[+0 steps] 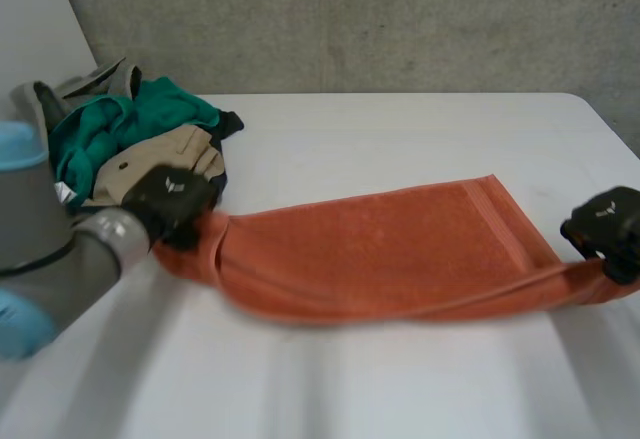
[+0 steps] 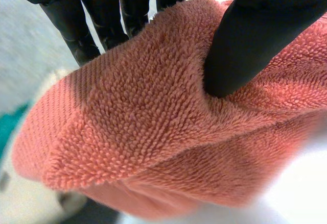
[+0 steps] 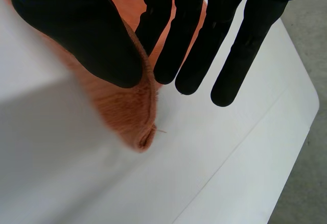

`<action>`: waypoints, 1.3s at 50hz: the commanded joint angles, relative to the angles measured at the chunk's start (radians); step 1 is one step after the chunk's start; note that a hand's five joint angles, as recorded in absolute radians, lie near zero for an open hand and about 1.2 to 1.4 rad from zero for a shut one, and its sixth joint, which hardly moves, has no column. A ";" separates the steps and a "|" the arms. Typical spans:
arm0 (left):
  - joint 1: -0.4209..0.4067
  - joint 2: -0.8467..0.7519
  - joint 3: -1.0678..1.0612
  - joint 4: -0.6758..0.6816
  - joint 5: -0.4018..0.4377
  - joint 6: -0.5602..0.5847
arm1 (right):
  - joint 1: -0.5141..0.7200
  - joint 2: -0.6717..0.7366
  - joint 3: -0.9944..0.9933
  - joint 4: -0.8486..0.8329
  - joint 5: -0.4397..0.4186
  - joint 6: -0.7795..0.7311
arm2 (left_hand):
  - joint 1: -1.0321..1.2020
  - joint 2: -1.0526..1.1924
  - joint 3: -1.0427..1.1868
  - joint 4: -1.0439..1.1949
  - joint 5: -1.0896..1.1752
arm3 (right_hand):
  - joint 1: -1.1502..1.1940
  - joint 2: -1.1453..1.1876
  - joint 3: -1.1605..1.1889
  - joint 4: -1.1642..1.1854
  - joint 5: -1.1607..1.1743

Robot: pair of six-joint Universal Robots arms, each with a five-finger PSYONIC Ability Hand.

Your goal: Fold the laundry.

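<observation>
The left robot hand point(image 1: 172, 197) and right robot hand point(image 1: 610, 221) each pinched an end of the orange towel point(image 1: 380, 249), stretched across the tabletop point(image 1: 400, 129). The right's thin pinch looked likely to slip if pulled taut.

My left hand point(image 1: 172, 197) is matte black against the towel point(image 1: 380, 249), which is salmon-orange all over, its pile nubbly and looped up close, with a flatter woven band point(image 1: 500, 204) in the same orange; my right hand point(image 1: 605, 221) is that same black. The clothes pile is a mix: a teal-green garment point(image 1: 135, 119), a tan garment point(image 1: 175, 144) with a dark button point(image 1: 125, 166), a grey garment point(image 1: 105, 77) and a bit of black cloth point(image 1: 230, 122). The table point(image 1: 400, 129) is plain white, the wall point(image 1: 350, 19) mottled grey, and my left arm point(image 1: 60, 259) is grey with light-blue caps.
</observation>
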 commanded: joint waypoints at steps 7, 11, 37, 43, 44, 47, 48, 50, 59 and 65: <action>-0.119 -0.260 0.707 0.361 -0.103 -0.035 | 0.125 0.182 -0.481 -0.522 0.100 0.215 | 0.297 0.200 0.207 0.201 0.283 | 0.275 0.224 0.206 0.197 0.227; -0.127 -0.260 0.780 0.539 -0.140 -0.091 | 0.123 0.123 -0.485 -0.816 0.113 0.340 | 0.297 0.200 0.207 0.201 0.283 | 0.275 0.224 0.206 0.197 0.227; -0.173 -0.215 0.090 0.549 -0.191 -0.182 | 0.110 0.140 -0.012 -0.639 0.008 0.389 | 0.257 0.159 0.167 0.160 0.243 | 0.275 0.224 0.206 0.197 0.227; -0.174 -0.157 -0.050 0.425 -0.191 -0.127 | 0.073 0.148 0.068 -0.617 -0.001 0.363 | 0.043 -0.055 -0.047 -0.054 0.029 | 0.275 0.224 0.206 0.197 0.227; -0.174 -0.143 -0.061 0.405 -0.191 -0.118 | 0.070 0.148 0.074 -0.617 -0.002 0.360 | 0.005 -0.093 -0.085 -0.092 -0.009 | 0.275 0.224 0.206 0.197 0.227; -0.174 -0.090 -0.090 0.334 -0.189 -0.084 | 0.064 0.146 0.091 -0.614 -0.016 0.349 | -0.142 -0.240 -0.232 -0.239 -0.156 | 0.275 0.224 0.206 0.197 0.227; -0.174 -0.077 -0.091 0.319 -0.189 -0.078 | 0.064 0.146 0.094 -0.614 -0.019 0.348 | -0.172 -0.269 -0.262 -0.268 -0.186 | 0.275 0.224 0.206 0.197 0.227; -0.173 -0.038 -0.091 0.273 -0.189 -0.062 | 0.064 0.146 0.097 -0.613 -0.024 0.341 | -0.283 -0.380 -0.373 -0.379 -0.297 | 0.275 0.224 0.206 0.197 0.227; -0.160 0.022 0.014 0.148 -0.186 -0.022 | 0.064 0.145 0.117 -0.613 -0.032 0.341 | -0.477 -0.575 -0.567 -0.574 -0.491 | 0.275 0.224 0.206 0.197 0.227; -0.157 -0.028 0.092 0.041 -0.186 0.033 | 0.065 0.146 0.132 -0.613 -0.035 0.341 | -0.480 -0.578 -0.570 -0.577 -0.494 | 0.275 0.224 0.206 0.197 0.227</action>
